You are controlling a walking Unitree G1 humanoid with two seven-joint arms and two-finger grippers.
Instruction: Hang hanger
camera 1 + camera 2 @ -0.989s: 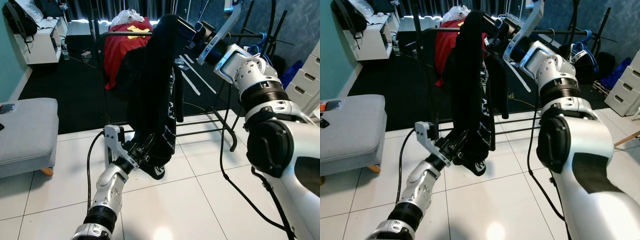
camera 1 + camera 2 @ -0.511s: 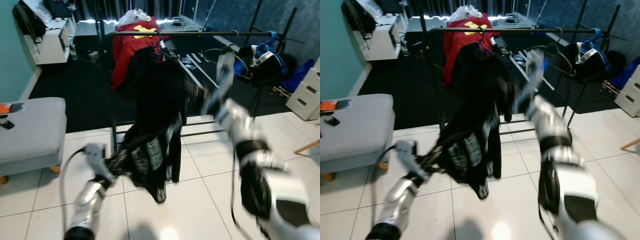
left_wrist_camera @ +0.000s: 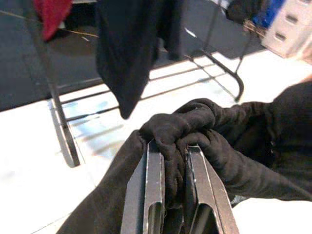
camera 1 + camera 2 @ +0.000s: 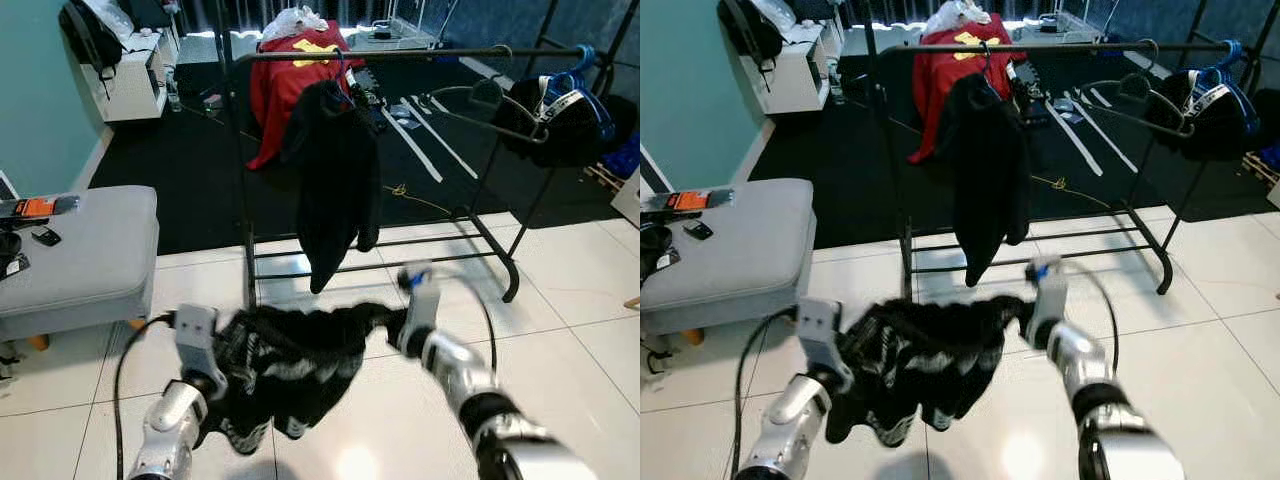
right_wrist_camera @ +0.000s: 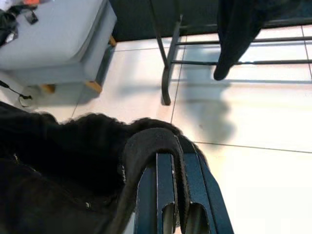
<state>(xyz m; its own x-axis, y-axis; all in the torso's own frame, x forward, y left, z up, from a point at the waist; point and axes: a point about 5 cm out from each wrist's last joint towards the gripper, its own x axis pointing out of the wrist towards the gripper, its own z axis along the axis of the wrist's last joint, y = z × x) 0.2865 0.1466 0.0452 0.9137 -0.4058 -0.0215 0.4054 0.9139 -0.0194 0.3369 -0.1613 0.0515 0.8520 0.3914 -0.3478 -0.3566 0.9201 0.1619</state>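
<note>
Black rack (image 4: 400, 55): I'm seeing it standing ahead, a dark jacket (image 4: 335, 180) hanging from its rail.
Black garment (image 4: 295, 360): I'm holding it stretched low between both arms.
Left gripper (image 3: 168, 183): clenching one bunched end.
Right gripper (image 5: 170, 170): clamping the other edge.

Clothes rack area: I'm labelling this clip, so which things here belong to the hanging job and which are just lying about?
Job:
black patterned garment, held between left hand and right hand
black metal clothes rack
black top on a hanger

Lying about:
red shirt
grey padded ottoman
white shelf unit
</note>
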